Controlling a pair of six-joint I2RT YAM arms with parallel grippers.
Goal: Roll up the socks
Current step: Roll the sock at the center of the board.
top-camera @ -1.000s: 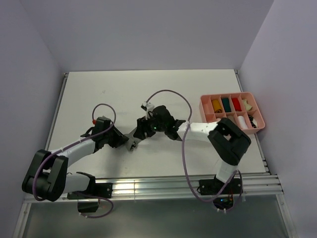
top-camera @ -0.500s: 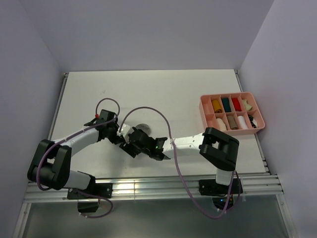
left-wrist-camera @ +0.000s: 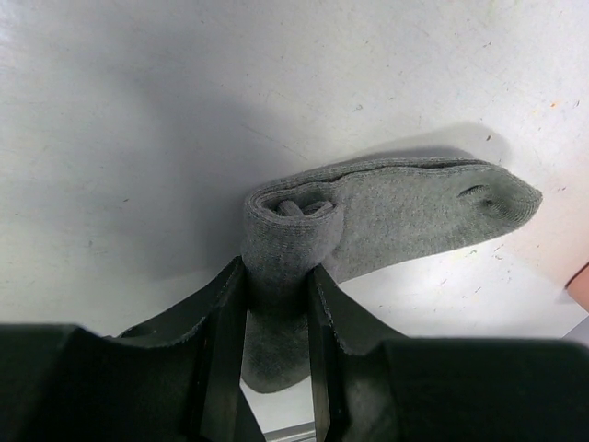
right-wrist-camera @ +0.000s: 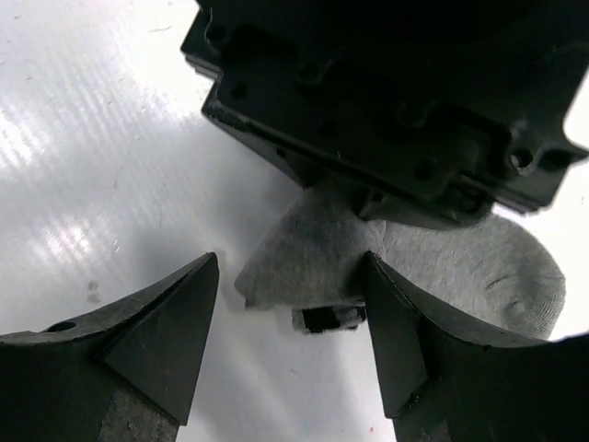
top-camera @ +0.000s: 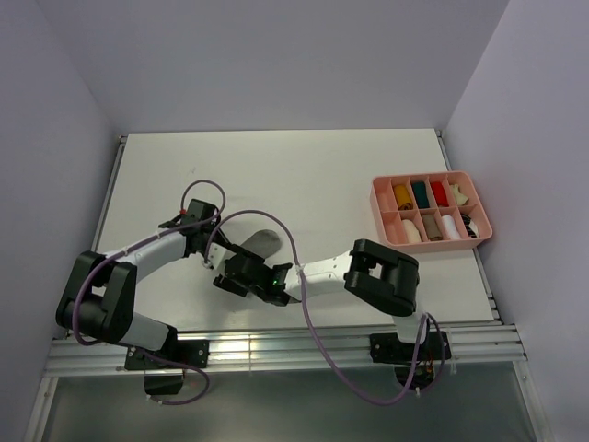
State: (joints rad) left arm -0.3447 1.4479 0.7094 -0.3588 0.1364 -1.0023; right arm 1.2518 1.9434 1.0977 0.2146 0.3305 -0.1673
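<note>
A grey sock (left-wrist-camera: 405, 216) lies on the white table, its cuff end rolled into a loose roll and its toe stretched out flat. In the top view the toe (top-camera: 261, 243) shows at centre left. My left gripper (left-wrist-camera: 273, 308) is shut on the rolled end (left-wrist-camera: 290, 230); in the top view the left gripper (top-camera: 213, 255) sits at the sock's left end. My right gripper (right-wrist-camera: 291, 267) is open, its jaws on either side of the sock's folded corner (right-wrist-camera: 308, 253), where a dark cuff stripe (right-wrist-camera: 327, 319) shows. It sits just in front of the left one (top-camera: 231, 275). No other loose socks show.
A pink compartment tray (top-camera: 487, 224) with small rolled bundles stands at the right edge of the table. The left gripper's black body (right-wrist-camera: 386, 110) fills the top of the right wrist view. The right arm's purple cable (top-camera: 276, 230) loops over the sock.
My right gripper has swung left and toward the near edge, from the table's middle to just in front of the left gripper. The sock's toe now lies uncovered and stretched out.
</note>
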